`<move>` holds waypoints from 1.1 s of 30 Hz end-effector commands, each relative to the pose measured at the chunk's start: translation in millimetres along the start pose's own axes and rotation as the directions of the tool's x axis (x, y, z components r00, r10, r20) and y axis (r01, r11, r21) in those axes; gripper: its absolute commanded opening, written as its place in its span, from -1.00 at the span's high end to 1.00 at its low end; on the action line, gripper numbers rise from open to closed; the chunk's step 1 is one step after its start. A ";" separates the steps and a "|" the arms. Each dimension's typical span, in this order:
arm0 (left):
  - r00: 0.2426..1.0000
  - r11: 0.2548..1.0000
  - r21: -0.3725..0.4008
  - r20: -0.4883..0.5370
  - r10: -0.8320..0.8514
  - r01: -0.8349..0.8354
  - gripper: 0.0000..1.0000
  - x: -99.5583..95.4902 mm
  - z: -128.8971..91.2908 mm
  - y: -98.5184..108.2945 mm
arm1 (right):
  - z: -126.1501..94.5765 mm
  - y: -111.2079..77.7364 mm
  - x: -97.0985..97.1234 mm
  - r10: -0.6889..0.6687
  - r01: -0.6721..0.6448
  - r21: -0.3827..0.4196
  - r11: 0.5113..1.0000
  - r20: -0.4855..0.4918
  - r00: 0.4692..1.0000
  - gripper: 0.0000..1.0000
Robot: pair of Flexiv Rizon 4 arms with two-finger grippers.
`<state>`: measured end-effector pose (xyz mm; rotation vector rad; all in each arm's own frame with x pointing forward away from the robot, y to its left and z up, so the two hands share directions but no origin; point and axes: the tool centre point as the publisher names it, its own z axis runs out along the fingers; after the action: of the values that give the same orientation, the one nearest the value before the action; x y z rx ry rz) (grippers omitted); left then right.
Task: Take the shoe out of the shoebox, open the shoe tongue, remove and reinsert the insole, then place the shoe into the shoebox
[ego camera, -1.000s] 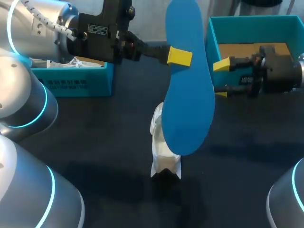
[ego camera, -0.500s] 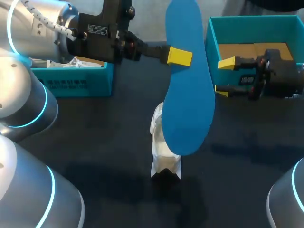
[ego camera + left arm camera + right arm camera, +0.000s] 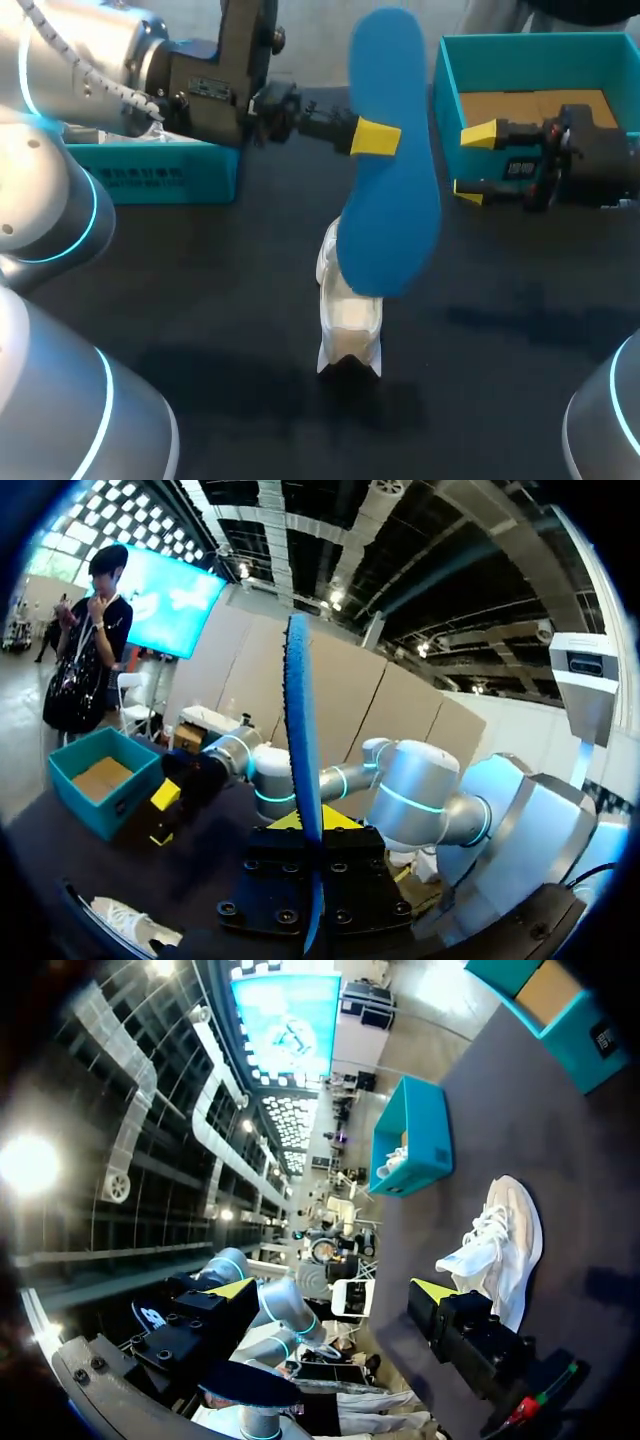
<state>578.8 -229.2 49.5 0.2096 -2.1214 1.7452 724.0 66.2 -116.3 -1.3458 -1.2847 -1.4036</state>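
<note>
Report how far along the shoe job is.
Done: the shoe lies on the table, out of the shoebox, and the insole is out. In hand: the left gripper holds the insole upright in the air. Left: reinsert it, then box the shoe. The right gripper is open and empty.

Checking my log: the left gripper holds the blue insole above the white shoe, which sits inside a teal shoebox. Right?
No: the left gripper holds the blue insole above the white shoe, but the shoe sits on the table, outside the left shoebox and the right shoebox; the head view shows it.
</note>
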 end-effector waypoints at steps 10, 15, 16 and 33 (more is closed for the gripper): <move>0.955 0.955 0.056 0.063 0.289 -0.293 1.00 -25.1 -7.2 8.8 | 2.1 0.9 -0.4 0.000 0.000 -0.001 1.000 0.000 1.000 -1.00; 0.955 0.955 0.056 0.063 0.289 -0.293 1.00 -25.1 -7.2 8.8 | 2.1 0.9 -0.4 0.000 0.000 -0.001 1.000 0.000 1.000 -1.00; 0.955 0.955 0.056 0.063 0.289 -0.293 1.00 -25.1 -7.2 8.8 | 2.1 0.9 -0.4 0.000 0.000 -0.001 1.000 0.000 1.000 -1.00; 0.537 0.542 -0.065 0.082 0.840 -0.838 1.00 -56.3 -14.8 29.6 | 2.1 0.9 -0.4 0.000 0.000 -0.001 1.000 0.000 1.000 -1.00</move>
<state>619.3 -218.4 12.3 -0.4079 -2.4102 2.1006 723.9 66.1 -116.0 -1.3455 -1.2841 -1.4043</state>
